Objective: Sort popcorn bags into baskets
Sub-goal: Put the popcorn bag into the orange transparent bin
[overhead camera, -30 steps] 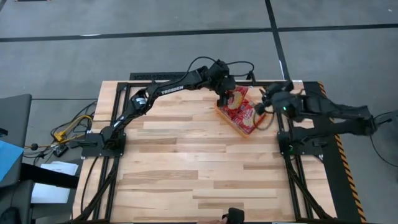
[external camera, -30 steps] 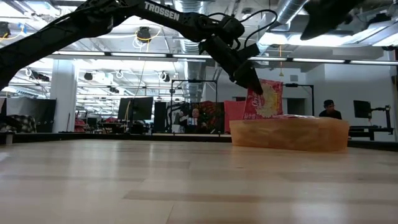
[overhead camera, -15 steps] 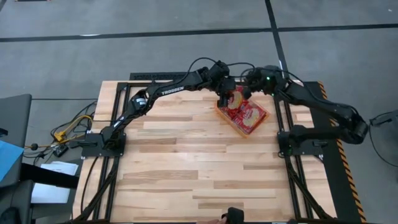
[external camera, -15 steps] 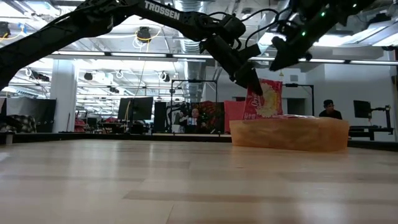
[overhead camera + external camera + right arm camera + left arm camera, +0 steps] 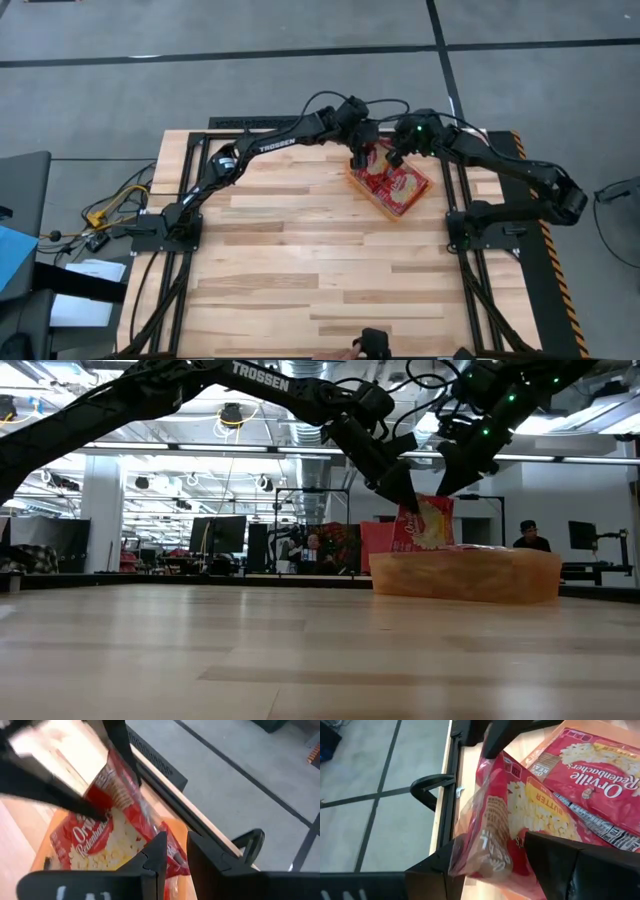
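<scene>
The basket [image 5: 465, 575] wall hides the upright popcorn bag [image 5: 423, 522] bottom; left gripper [image 5: 403, 496] clamps it, right gripper [image 5: 447, 480] nearly closed above.

Both arms are matte black with rounded joint housings and loose black cables looping near the wrists, the left arm [image 5: 262, 145] lettered "TROSSEN" in white, the right arm [image 5: 500, 165] showing a small green light, and the fingers [image 5: 155, 856] apparently plain black plastic.
</scene>
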`<state>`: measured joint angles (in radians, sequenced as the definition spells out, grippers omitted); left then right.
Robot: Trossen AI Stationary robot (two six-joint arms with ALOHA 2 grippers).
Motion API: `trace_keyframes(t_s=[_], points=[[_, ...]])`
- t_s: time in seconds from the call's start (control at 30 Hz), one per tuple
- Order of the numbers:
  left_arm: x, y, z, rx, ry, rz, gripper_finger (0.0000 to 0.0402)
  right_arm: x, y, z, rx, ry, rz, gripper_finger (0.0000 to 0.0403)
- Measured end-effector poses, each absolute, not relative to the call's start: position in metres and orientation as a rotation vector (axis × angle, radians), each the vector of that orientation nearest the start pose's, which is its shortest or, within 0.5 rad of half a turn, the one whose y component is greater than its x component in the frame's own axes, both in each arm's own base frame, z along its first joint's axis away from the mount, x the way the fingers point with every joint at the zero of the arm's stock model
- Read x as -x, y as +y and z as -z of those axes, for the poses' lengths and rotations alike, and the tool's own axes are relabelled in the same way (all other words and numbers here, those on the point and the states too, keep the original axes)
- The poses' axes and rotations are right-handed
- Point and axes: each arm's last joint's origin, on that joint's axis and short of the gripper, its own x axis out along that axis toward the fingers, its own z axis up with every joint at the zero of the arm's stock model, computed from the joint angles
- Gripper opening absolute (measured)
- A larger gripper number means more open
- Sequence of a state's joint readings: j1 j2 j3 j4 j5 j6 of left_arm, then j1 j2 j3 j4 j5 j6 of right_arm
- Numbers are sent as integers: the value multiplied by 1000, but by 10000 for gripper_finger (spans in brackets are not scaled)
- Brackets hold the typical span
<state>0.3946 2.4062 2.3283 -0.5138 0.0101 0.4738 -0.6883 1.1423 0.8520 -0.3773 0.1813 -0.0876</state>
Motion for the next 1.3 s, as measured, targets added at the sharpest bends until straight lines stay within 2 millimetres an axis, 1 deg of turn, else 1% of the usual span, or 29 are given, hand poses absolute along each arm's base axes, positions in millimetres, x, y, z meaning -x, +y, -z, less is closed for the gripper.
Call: trace_keyframes(t_s=[0.13, 0.37, 0.47, 0.6, 0.73, 0.87, 0.93, 1.0, 1.07, 1.13, 1.23, 1.3], points=[[-503, 210, -267, -336, 663, -245, 181, -179, -154, -270, -98, 727, 804, 98], [-500, 212, -271, -340, 688, -340, 181, -177, -157, -262, -103, 798, 801, 97], [-499, 212, -273, -333, 683, -326, 181, -180, -159, -258, -104, 819, 795, 97], [-500, 209, -274, -307, 650, -228, 181, -181, -160, -261, -77, 794, 792, 97], [-498, 209, -271, -285, 683, -275, 181, -177, -162, -259, -91, 816, 802, 97], [-496, 212, -271, -200, 679, -305, 181, -175, -164, -257, -103, 834, 810, 97], [-497, 215, -269, -161, 661, -343, 181, -174, -168, -259, -101, 806, 829, 97], [-504, 220, -263, -130, 603, -409, 181, -171, -173, -261, -107, 782, 858, 97], [-504, 221, -255, -77, 624, -463, 181, -166, -181, -264, -111, 740, 901, 97], [-508, 224, -252, -34, 582, -517, 181, -165, -190, -265, -111, 698, 938, 97], [-505, 224, -248, 56, 607, -548, 181, -166, -204, -259, -147, 654, 938, 97], [-501, 223, -248, 87, 646, -553, 181, -170, -213, -251, -177, 639, 919, 97]])
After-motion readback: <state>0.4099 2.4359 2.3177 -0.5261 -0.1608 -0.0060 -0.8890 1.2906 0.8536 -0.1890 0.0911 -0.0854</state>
